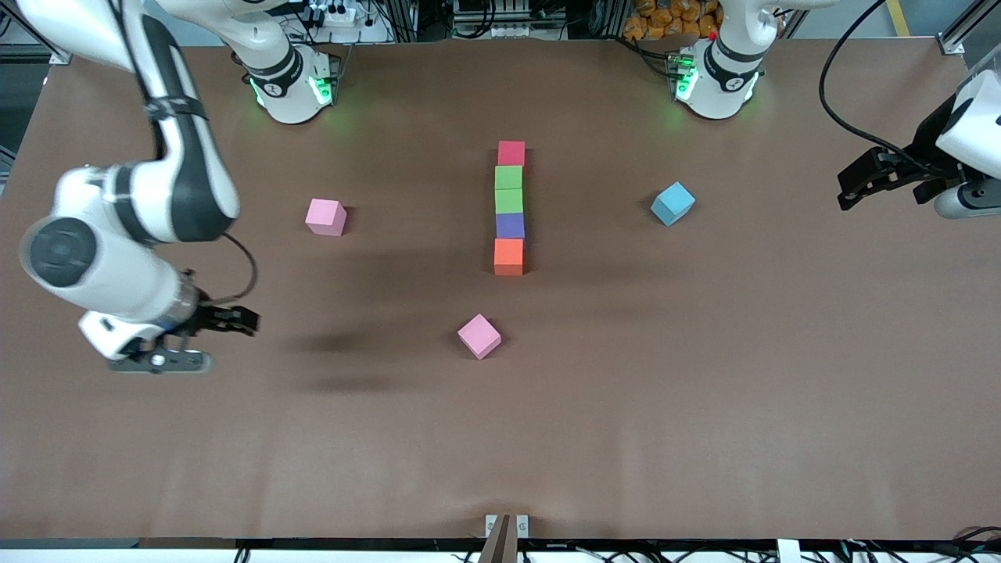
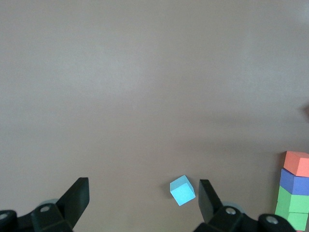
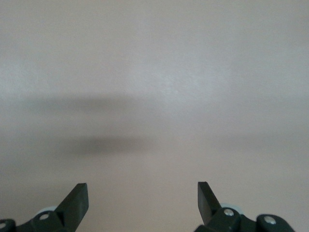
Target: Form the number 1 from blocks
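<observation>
Five blocks lie in a straight touching column at the table's middle: red (image 1: 511, 152) nearest the robots' bases, then green (image 1: 508, 177), green (image 1: 508, 201), purple (image 1: 510, 225) and orange (image 1: 508, 256) nearest the front camera. The left wrist view catches the orange (image 2: 297, 163), purple (image 2: 294, 181) and a green block (image 2: 291, 199) at its edge. My left gripper (image 1: 848, 188) (image 2: 142, 193) hangs open and empty above the left arm's end of the table. My right gripper (image 1: 235, 320) (image 3: 141, 193) is open over bare table at the right arm's end.
A light blue cube (image 1: 672, 203) (image 2: 182, 190) sits beside the column toward the left arm's end. One pink cube (image 1: 325, 216) lies toward the right arm's end. Another pink cube (image 1: 478, 336) lies nearer the front camera than the orange block.
</observation>
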Motion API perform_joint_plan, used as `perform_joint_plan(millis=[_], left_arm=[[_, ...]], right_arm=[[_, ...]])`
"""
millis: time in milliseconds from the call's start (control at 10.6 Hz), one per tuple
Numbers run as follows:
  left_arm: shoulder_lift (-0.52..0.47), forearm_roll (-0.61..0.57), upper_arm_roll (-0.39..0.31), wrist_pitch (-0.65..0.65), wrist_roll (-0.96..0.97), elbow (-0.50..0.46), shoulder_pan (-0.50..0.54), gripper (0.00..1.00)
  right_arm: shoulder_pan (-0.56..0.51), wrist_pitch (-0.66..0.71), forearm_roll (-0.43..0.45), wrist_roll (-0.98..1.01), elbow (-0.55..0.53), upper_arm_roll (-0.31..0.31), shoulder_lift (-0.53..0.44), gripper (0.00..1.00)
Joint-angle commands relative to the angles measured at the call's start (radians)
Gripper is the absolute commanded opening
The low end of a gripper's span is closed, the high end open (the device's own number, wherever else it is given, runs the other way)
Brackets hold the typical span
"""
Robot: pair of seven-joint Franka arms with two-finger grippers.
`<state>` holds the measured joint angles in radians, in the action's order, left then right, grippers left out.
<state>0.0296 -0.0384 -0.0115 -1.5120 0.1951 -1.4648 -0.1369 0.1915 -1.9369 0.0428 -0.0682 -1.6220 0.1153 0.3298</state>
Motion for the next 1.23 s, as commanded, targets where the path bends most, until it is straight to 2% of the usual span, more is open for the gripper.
perform_joint_plan(millis=[0, 189, 379, 663, 1136], left_arm=[[-0.017, 0.012, 0.002, 0.01, -0.016, -0.009, 0.005, 1.0], [-0.017, 0.012, 0.002, 0.012, -0.016, -0.011, 0.005, 1.0], [-0.017, 0.012, 0.004, 0.012, -0.016, -0.011, 0.003, 1.0], [-0.017, 0.012, 0.007, 0.013, -0.016, -0.012, 0.003, 1.0], [-0.013, 0.0, 0.015, 0.012, -0.013, -0.006, 0.003, 1.0]], right_arm=[[-0.024, 0.085, -0.02, 0.059, -0.062, -0.011, -0.182, 1.0], [-0.113, 0.197, -0.018, 0.096, 0.026, -0.08, -0.242, 1.0], [-0.147, 0.37, -0.018, 0.097, 0.196, -0.095, -0.262, 1.0], [-0.173, 0.453, -0.03, 0.096, 0.217, -0.091, -0.328, 1.0], [-0.172, 0.461, -0.055, 0.097, 0.215, -0.082, -0.333, 1.0]])
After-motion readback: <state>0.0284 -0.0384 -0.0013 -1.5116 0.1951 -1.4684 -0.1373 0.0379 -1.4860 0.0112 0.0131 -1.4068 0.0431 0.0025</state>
